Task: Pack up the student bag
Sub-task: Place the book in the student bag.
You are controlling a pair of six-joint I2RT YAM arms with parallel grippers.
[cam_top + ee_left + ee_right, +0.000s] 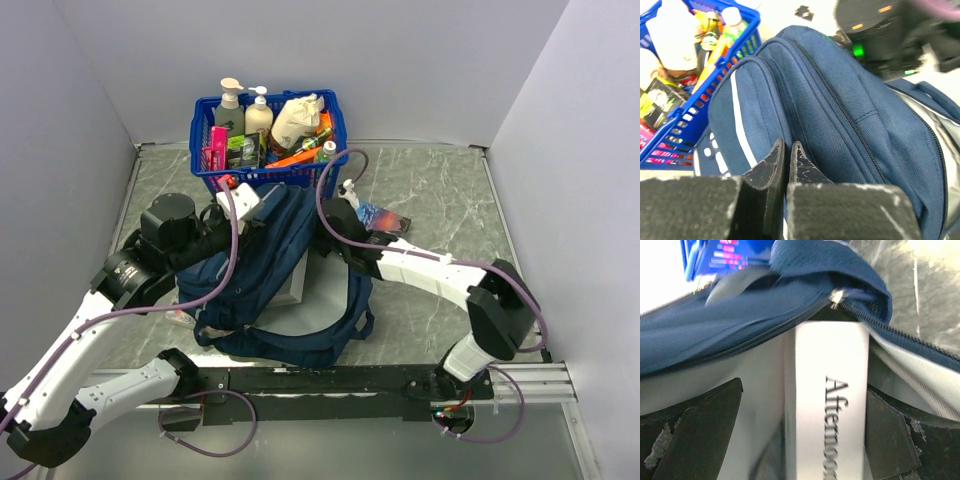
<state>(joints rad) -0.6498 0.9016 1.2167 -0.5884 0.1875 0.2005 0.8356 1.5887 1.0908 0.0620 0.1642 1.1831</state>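
- Navy fabric: the student bag (265, 275) lies mid-table, its long axis running from the blue basket (290, 178) toward the arm bases
- Right gripper (802, 390), the nearer one, stands wide open astride a white book (827, 390) whose spine points straight ahead into the unzipped mouth
- Left gripper (788, 150) is pinched shut against the bag's top
- Basket holds bottles and packets; the book sits partly inside the bag

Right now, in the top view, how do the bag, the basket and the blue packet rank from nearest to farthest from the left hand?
1. Bag: right at the left hand's fingertips, at the bag's top end.
2. Basket: just behind the hand, towards the back wall.
3. Blue packet: on the table beyond the bag's right side, clearly farthest.
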